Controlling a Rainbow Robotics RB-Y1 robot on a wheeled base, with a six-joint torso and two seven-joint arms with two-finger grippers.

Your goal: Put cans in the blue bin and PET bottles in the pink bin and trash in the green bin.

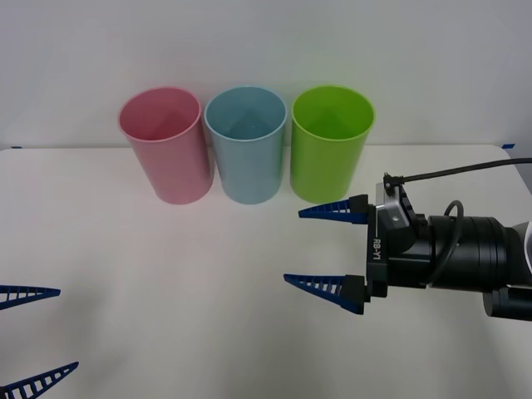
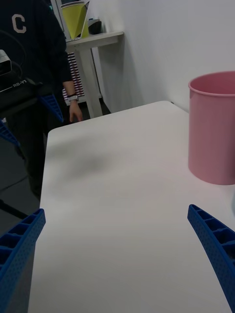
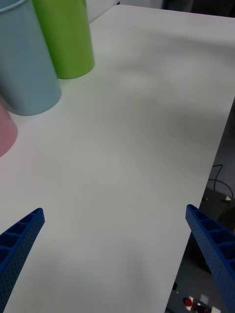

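Ribbed blue fingers splayed — near tapered green bin.

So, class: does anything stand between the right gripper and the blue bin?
Nothing visible does. The right gripper is open over bare table, in front of the green bin; the blue bin stands next to it, between green and pink bin.

A plain white wall rises behind the white surface; a small white side table stands farther off.
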